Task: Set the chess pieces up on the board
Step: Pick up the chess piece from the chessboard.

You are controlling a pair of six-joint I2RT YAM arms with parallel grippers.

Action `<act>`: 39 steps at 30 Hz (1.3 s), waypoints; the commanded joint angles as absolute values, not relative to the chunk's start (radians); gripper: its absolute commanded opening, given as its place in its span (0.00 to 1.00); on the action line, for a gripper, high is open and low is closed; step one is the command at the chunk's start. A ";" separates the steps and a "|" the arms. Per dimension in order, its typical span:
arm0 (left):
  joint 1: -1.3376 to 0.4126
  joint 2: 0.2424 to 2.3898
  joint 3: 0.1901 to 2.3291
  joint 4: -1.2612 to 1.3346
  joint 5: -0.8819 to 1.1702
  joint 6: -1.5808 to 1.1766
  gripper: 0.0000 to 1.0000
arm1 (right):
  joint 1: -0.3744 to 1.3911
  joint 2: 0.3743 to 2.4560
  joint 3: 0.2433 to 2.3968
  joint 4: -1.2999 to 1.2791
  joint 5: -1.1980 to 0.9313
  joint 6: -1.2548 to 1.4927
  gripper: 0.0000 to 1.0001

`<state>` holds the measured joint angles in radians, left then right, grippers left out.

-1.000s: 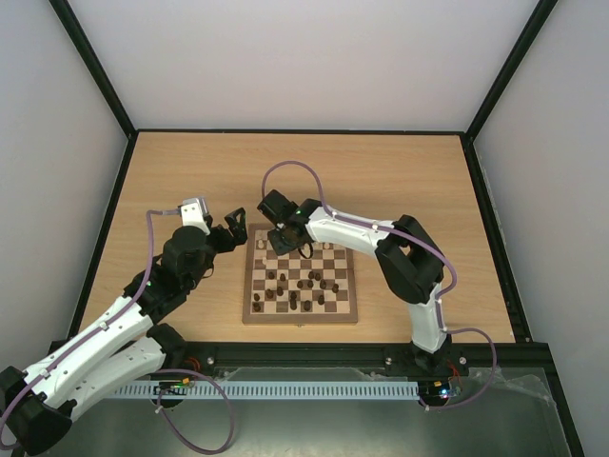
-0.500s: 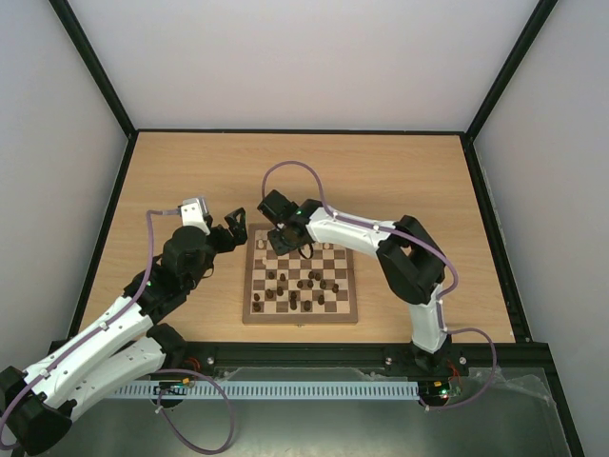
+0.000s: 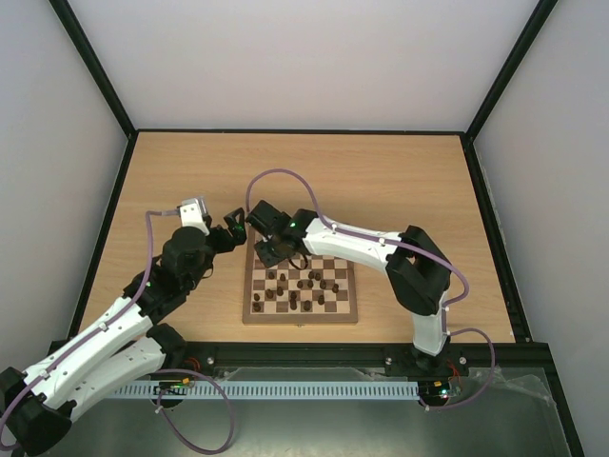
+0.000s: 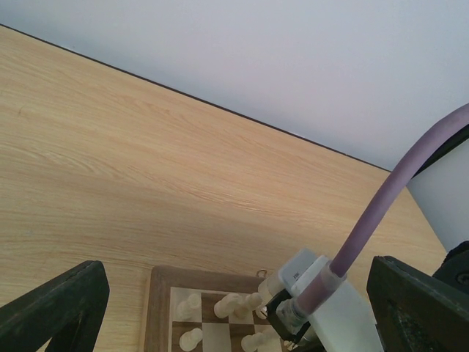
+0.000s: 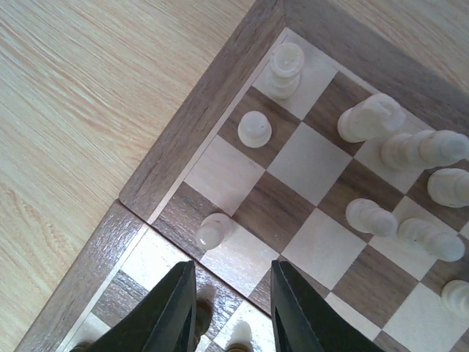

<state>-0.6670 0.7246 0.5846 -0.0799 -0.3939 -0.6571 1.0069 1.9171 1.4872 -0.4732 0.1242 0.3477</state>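
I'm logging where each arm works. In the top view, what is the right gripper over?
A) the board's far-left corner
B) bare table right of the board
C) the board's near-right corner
A: the right gripper hangs above the far-left corner of the board, and its wrist camera looks down on that corner, where pale pieces stand.

Wooden table (image 3: 381,181), board (image 3: 301,318) seemingly flat atop
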 commanded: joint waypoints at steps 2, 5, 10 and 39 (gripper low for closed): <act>-0.664 0.705 0.568 -0.064 -0.416 -0.660 1.00 | 1.026 1.940 1.500 -0.513 0.096 0.343 0.30; -0.664 0.703 0.569 -0.066 -0.417 -0.660 1.00 | 1.026 1.961 1.511 -0.517 0.096 0.341 0.33; -0.664 0.692 0.566 -0.067 -0.421 -0.663 0.99 | 1.029 1.997 1.532 -0.516 0.083 0.342 0.33; -0.664 0.613 0.551 -0.077 -0.454 -0.675 1.00 | 0.981 2.013 1.578 -0.543 0.148 0.350 0.13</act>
